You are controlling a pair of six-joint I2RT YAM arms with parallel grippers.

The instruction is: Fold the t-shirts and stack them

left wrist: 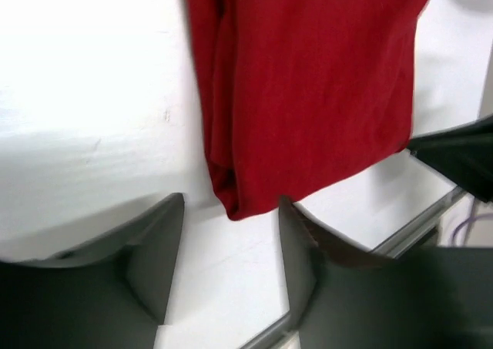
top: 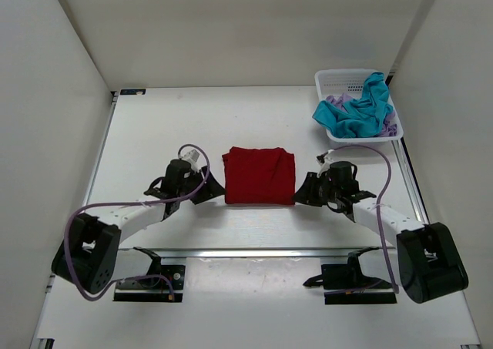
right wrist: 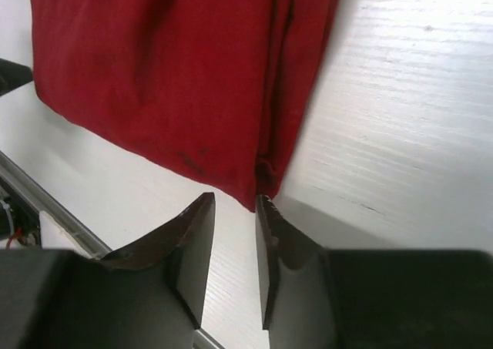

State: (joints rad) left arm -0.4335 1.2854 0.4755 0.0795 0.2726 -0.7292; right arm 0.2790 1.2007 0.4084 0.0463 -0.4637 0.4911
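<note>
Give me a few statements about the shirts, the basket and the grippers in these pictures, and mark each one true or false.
1. The red t-shirt lies folded on the table between the left gripper and the right gripper. True.
2. The teal t-shirt is spread flat on the table. False: it is bunched up in the white basket.
3. The left gripper is clamped on the red t-shirt. False: its jaws stand apart and the shirt's corner lies loose at their tips.
4. The lavender t-shirt is in the basket, mostly under the teal one. True.
5. The basket stands at the far left corner. False: it is at the far right.
</note>
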